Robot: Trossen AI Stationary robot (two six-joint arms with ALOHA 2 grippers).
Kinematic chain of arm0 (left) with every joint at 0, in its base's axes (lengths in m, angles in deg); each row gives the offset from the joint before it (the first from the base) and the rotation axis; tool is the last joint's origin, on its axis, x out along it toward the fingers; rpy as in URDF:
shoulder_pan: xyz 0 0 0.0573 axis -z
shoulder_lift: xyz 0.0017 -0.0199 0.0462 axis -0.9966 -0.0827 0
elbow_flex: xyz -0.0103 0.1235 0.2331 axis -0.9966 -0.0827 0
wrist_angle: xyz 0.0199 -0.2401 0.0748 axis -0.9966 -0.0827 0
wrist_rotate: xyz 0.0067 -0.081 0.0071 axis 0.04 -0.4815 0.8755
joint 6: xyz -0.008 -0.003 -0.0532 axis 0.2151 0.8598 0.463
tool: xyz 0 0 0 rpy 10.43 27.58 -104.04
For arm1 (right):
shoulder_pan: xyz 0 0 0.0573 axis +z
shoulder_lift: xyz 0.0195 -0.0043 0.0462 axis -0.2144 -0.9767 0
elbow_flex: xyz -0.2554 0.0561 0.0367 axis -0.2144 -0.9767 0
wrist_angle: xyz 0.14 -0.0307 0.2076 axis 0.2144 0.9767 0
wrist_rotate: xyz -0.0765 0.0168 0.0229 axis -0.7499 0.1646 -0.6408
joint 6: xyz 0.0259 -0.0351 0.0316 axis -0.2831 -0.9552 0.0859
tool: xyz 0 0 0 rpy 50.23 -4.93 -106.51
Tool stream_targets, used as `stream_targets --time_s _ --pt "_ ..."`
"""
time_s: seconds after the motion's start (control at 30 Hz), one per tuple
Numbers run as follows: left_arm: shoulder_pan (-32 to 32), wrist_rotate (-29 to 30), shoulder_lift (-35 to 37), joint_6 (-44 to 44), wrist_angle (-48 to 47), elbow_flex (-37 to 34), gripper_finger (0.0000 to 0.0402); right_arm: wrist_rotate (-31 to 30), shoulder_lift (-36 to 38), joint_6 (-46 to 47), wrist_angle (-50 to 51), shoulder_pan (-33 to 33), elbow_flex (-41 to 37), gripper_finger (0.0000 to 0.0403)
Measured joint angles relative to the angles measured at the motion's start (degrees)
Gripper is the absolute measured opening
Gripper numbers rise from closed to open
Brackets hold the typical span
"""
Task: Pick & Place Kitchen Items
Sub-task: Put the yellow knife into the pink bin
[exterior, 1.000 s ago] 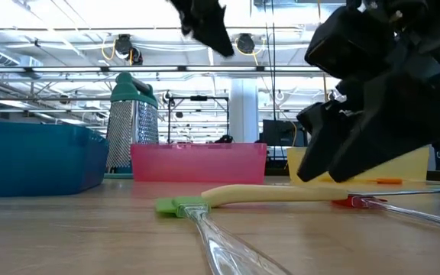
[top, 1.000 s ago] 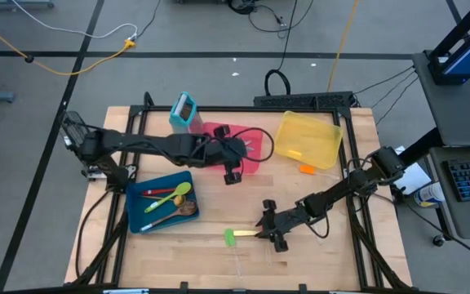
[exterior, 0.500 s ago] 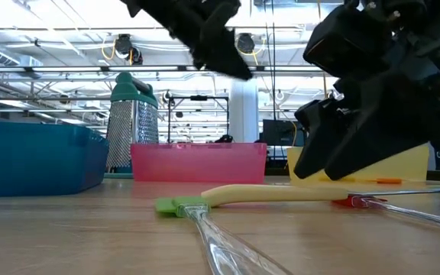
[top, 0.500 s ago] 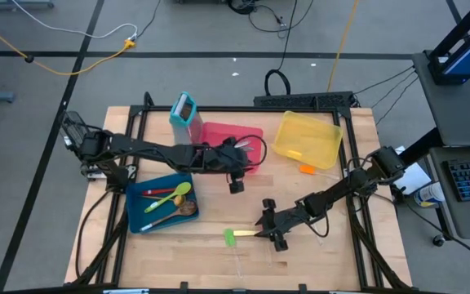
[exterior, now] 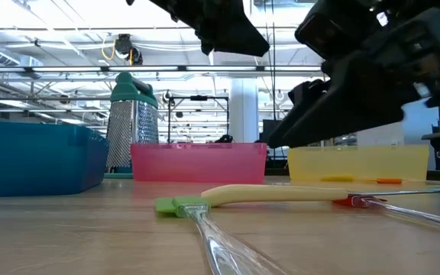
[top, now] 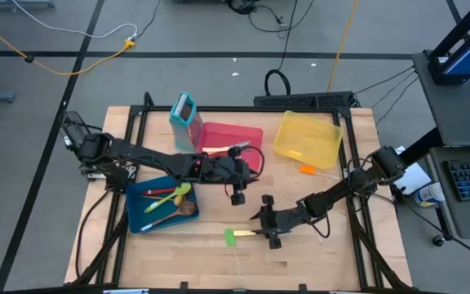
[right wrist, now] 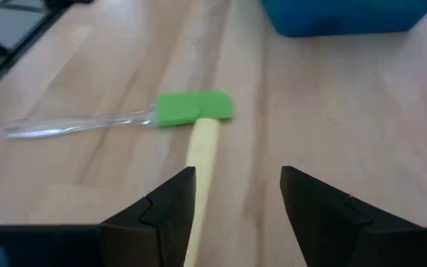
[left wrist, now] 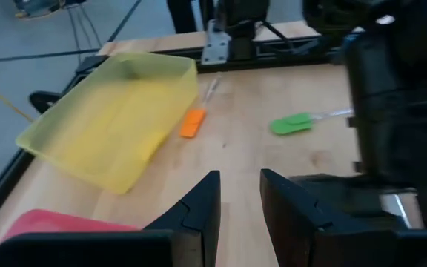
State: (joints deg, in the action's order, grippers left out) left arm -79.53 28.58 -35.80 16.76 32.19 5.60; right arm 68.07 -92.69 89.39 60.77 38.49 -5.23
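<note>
The wooden table (top: pixel 210 253) carried the blue tray (top: pixel 137 214) holding a few spoons (red, green, wooden), the red tray (top: pixel 235 135) and the yellow tray (top: pixel 308 139), with a short orange piece (top: pixel 306 170) just beside the yellow one. The left gripper (top: pixel 237 194) hung mid-table, fingers partly apart and empty. The right gripper (top: pixel 269 229) sat low with fingers spread, hovering over the cream handle of a utensil lying flat near the front edge, not gripping it.
</note>
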Motion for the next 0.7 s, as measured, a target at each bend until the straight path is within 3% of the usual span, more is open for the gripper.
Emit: stream_targets --time_s 0.27,0.5,0.7 --pt "3.28 0.04 -0.07 1.15 -3.0 -0.02 0.0102 -1.08 -0.02 4.56 -1.62 1.83 0.0 0.0193" --pt "6.31 0.07 -0.07 3.77 -4.75 -0.02 0.0102 -5.6 -0.03 6.55 -4.66 6.28 -0.01 0.0173" --pt "8.27 0.07 3.17 3.64 -4.82 -0.04 0.0102 -5.64 -0.71 7.77 -5.4 7.48 0.0 0.0169"
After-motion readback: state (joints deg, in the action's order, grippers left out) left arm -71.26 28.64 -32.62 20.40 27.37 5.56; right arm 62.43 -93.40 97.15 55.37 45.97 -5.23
